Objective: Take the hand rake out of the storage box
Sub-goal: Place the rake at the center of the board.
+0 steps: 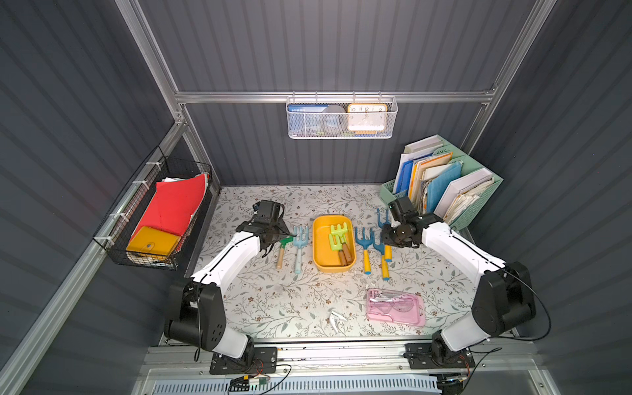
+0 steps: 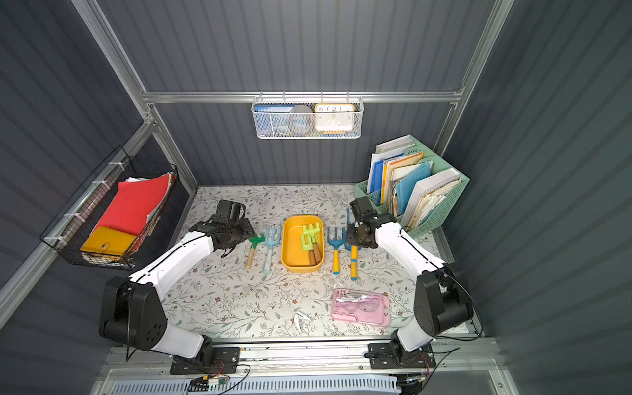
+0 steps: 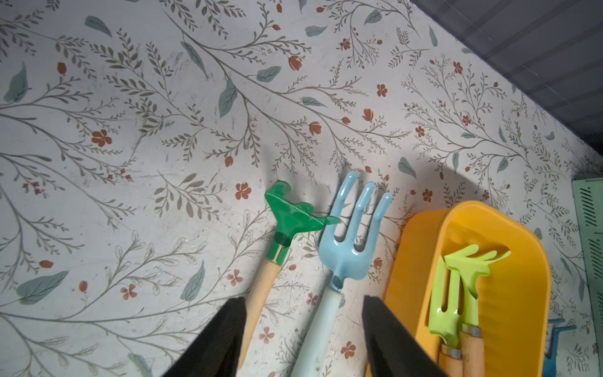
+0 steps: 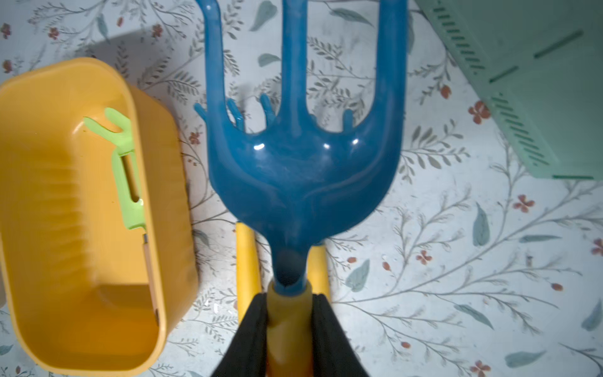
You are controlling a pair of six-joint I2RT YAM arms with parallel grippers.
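Observation:
The yellow storage box [image 1: 319,251] [image 2: 290,249] [image 3: 522,293] [image 4: 65,228] sits mid-table. Two lime-green pronged tools [image 1: 338,236] [image 3: 463,284] [image 4: 125,169] with wooden handles lie inside it. To its right, my right gripper [image 4: 288,300] [image 1: 388,237] is shut on the yellow handle of a dark blue three-pronged hand rake [image 4: 303,163] [image 1: 383,217], held above the table. On the box's other side, my left gripper [image 3: 303,298] [image 1: 285,236] hangs open and holds nothing. It is over the handles of a green rake [image 3: 293,218] and a light blue fork [image 3: 352,248] lying on the table.
Two more blue yellow-handled rakes [image 1: 364,239] lie under the held one. A mint-green file organizer [image 1: 472,212] stands at the back right and a pink case [image 1: 395,307] lies front right. A small white scrap [image 1: 335,318] is near the front. Wire baskets hang on the left wall [image 1: 154,219] and back wall [image 1: 342,118].

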